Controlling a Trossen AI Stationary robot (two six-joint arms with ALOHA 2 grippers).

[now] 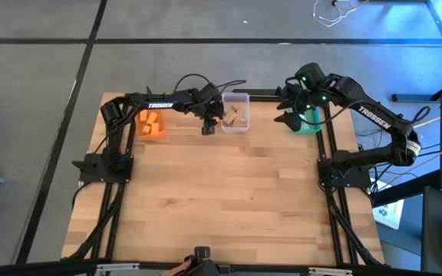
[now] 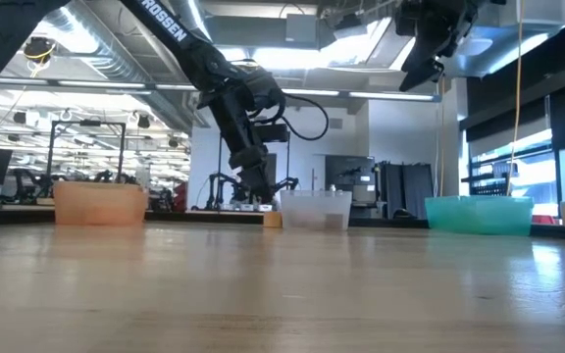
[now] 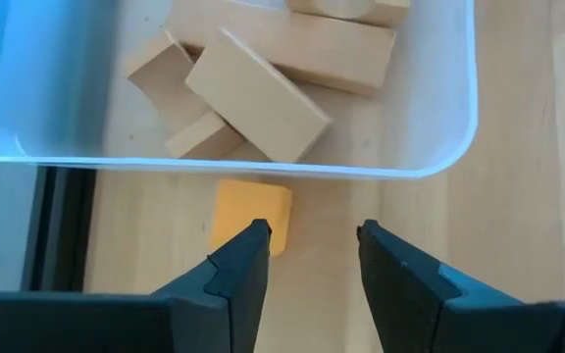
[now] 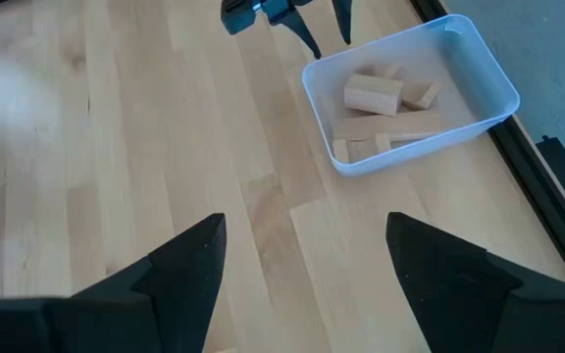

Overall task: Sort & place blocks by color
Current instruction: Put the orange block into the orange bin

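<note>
Three bins stand along the table's far edge: orange bin point(image 1: 153, 125), clear bin point(image 1: 235, 112), teal bin point(image 1: 308, 121). One orange block point(image 3: 251, 215) lies on the table point(image 1: 229, 192) against the clear bin's outer wall. The left gripper point(image 3: 309, 238) hangs over it, fingers spread, gripping nothing. Wood blocks point(image 3: 255, 93) fill the clear bin; at least four are visible. The right gripper point(image 4: 307, 257) is above the teal bin, spread wide, empty.
</note>
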